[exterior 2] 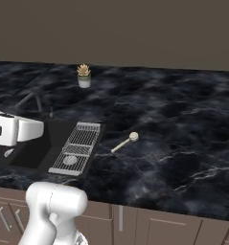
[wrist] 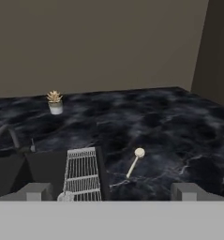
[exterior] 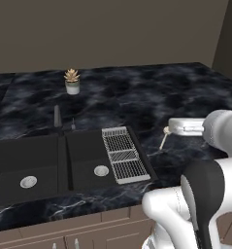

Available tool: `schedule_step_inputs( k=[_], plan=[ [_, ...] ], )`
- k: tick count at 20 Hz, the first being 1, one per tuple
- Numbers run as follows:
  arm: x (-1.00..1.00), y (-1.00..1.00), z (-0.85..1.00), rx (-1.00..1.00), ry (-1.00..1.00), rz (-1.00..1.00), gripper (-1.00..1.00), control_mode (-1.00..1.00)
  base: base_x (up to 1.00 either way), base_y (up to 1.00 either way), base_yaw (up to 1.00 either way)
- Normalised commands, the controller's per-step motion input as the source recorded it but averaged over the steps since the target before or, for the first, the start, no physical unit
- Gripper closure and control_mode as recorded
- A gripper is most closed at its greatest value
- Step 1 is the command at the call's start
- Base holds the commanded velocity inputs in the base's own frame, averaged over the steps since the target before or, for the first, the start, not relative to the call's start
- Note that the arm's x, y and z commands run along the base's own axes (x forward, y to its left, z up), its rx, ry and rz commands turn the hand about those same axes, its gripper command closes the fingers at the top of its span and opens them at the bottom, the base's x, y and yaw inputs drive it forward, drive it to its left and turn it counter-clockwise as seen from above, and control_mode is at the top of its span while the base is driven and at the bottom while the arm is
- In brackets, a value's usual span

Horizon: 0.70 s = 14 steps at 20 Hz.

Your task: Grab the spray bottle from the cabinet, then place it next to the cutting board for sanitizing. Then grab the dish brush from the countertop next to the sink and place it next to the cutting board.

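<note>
The two-finger gripper (wrist: 111,191) hangs above the counter's front edge with its jaws spread wide and nothing between them. Below it spreads the large glossy black marble countertop (exterior 2: 183,119), white-veined, over brown drawers. At its left lies the dark recessed sink (exterior: 44,160) with a white slatted grid (exterior: 123,154) on its right side. The thin cream-white dish brush (wrist: 135,163) lies flat on the marble just right of the grid. A small potted succulent (exterior: 72,81) stands farther back.
</note>
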Motion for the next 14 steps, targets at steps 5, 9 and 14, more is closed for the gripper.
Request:
schedule_step_inputs(
  k=[5, 9, 14],
  plan=[
    [0.51, -0.33, -0.16, 0.01, 0.28, 0.0, -1.0, -1.0, 0.0, 0.0, 0.0],
    [1.0, -0.38, -0.63, 0.0, 0.55, 0.0, -1.0, -1.0, 0.0, 0.0, 0.0],
    [1.0, -0.21, -0.81, 0.0, 0.58, 0.0, -1.0, -1.0, 0.0, 0.0, 0.0]
  ],
)
